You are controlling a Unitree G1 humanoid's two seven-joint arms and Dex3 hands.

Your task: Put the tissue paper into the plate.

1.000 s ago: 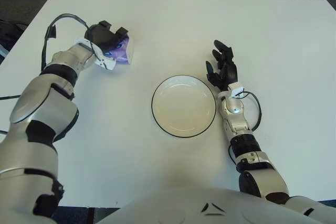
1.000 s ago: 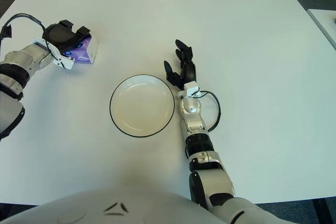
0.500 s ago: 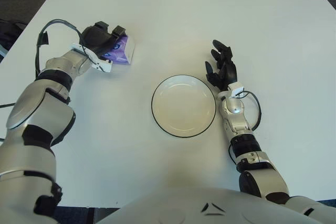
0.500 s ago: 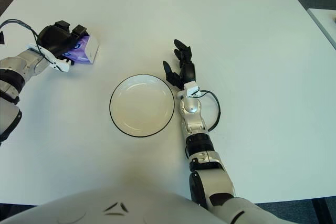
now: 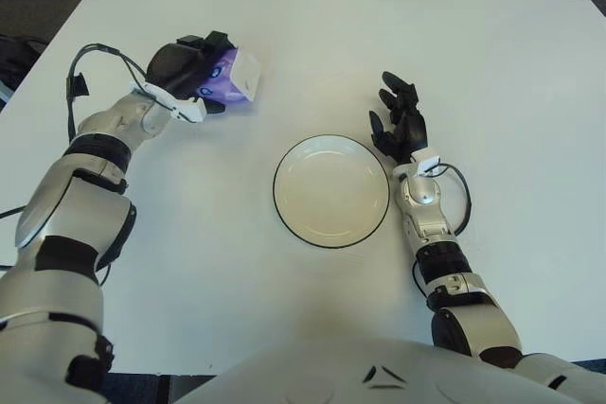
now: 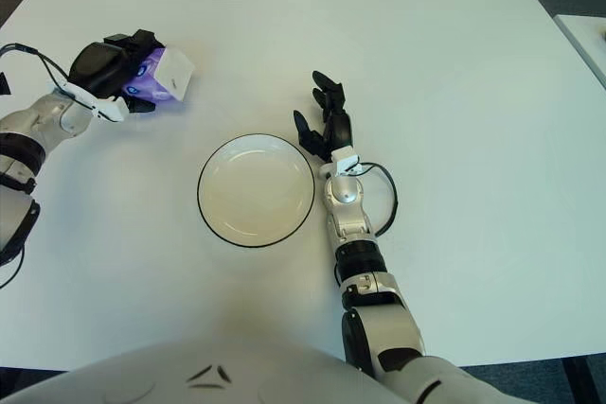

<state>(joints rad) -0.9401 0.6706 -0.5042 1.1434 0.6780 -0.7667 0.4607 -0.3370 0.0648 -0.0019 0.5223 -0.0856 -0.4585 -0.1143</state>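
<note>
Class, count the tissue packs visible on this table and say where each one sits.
1. The purple tissue pack is gripped by the left hand, left of and beyond the empty plate. None looks hidden.

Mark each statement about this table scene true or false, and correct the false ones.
1. The left hand grips the tissue pack. True.
2. The tissue pack already lies in the plate. False: it is at the far left, well apart from the plate.
3. The plate holds nothing. True.
4. The right hand holds the plate's rim. False: it shows just right of the plate, fingers spread, holding nothing.
5. The plate is solid black. False: it is white with a dark rim.
</note>
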